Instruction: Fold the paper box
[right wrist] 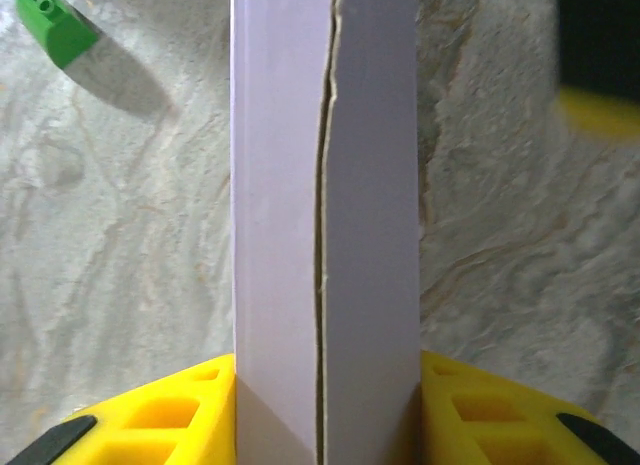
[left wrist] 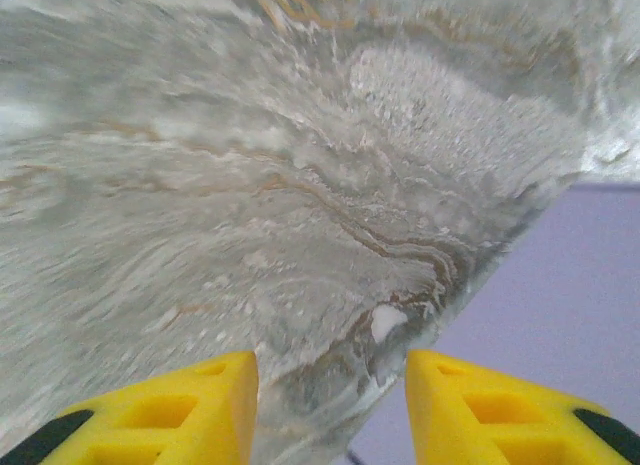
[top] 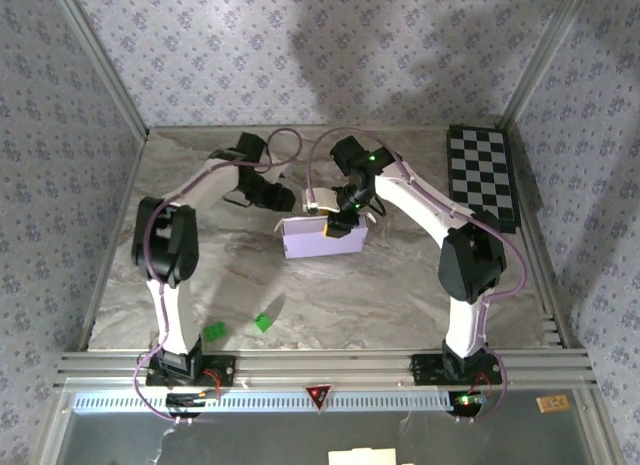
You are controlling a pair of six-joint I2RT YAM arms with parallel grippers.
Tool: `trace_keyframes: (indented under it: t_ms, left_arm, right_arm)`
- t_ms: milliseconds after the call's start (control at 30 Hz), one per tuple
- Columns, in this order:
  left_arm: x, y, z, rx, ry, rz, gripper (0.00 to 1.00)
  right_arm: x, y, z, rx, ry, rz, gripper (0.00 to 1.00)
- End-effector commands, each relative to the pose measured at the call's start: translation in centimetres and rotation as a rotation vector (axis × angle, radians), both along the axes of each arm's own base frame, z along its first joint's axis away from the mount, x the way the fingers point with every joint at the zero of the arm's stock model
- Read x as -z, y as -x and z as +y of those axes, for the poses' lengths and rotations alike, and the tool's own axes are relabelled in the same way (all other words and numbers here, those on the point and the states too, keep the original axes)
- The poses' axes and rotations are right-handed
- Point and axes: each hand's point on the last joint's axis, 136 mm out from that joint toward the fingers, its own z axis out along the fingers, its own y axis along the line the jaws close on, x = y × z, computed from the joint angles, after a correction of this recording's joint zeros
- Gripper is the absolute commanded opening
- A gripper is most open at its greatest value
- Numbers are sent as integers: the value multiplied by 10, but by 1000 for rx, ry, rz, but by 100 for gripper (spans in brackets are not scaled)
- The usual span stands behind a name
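You've got your R gripper (right wrist: 326,390) clamped on the paper box (top: 318,241) mid table (top: 400,295), w/ your L gripper (left wrist: 331,385) half-open, holding nothing, just beside the box.

- Bright, soft light from above in the top view, no harsh shine anywhere.
- Big grey shadows high up on the flowered back wall (top: 330,45).
- Faint dark patches under both arms on the marble table (top: 400,295).
- Blurry and smeary in the left wrist view: table swirls soft, though left gripper (left wrist: 330,365) sharp at its yellow tips.
- Sharper in the right wrist view: clean edge on the paper box (right wrist: 370,185), dark shadow just down and right of the green brick (right wrist: 55,25).
- Dark, out-of-focus blob in that view's top right corner.
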Motion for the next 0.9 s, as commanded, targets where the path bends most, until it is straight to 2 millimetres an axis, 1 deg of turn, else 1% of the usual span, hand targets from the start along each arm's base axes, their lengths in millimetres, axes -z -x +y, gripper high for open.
trace_keyframes:
  t_ms: [0,67,133,200,333,467,567,667,867]
  left_arm:
    - [-28,15,4,-15,40,-41,44]
    - [-33,26,12,-30,24,-53,45]
    - [-35,39,22,-53,-7,-65,45]
    - [-40,51,27,-63,-11,-80,45]
    - [-56,71,35,-91,15,-135,46]
    - [-72,86,38,-98,39,-180,46]
    - [-83,96,36,-85,64,-210,47]
    - [-93,106,30,-49,80,-234,49]
    - [-102,123,8,79,85,-281,55]
  right_arm:
    - [-18,23,-5,70,-12,112,37]
    - [-18,26,-6,95,-7,109,38]
    - [-12,31,-9,112,13,101,39]
    - [-7,36,-12,127,36,99,41]
    - [7,40,-18,149,79,91,43]
    - [13,41,-21,160,85,85,47]
    - [13,42,-22,168,76,78,53]
    - [8,43,-21,175,58,65,60]
    - [-16,39,-20,207,-15,31,71]
